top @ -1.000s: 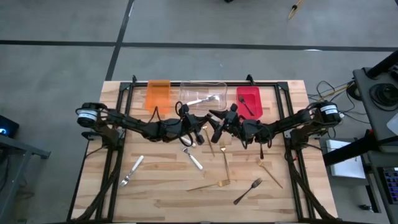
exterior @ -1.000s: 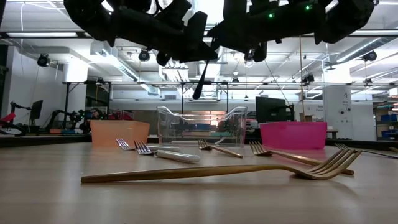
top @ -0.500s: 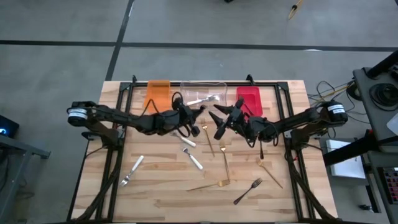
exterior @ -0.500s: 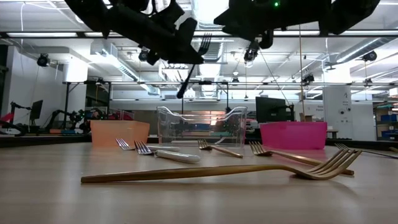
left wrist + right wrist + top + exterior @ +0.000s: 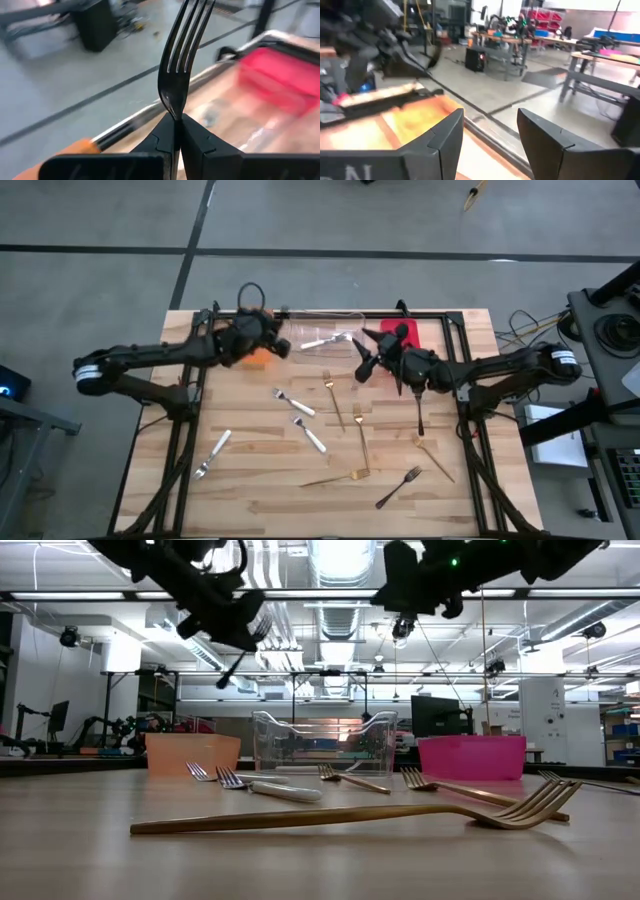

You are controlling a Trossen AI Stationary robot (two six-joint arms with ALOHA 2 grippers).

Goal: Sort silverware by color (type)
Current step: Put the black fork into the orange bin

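One black fork (image 5: pixel 181 60) is held in the air, tines up. Gold forks (image 5: pixel 358 442), silver forks (image 5: pixel 302 420) and two black forks (image 5: pixel 398 486) lie scattered flat on the table middle and near edge.

Pale wood-plank table (image 5: pixel 250 480), orange bin (image 5: pixel 192 752), clear bin (image 5: pixel 322 740), red bin (image 5: pixel 470 755) that reads pink in low view, gold fork (image 5: pixel 350 815) in front, white-handled fork (image 5: pixel 212 453), black fork (image 5: pixel 182 55) in dark left gripper (image 5: pixel 176 131).
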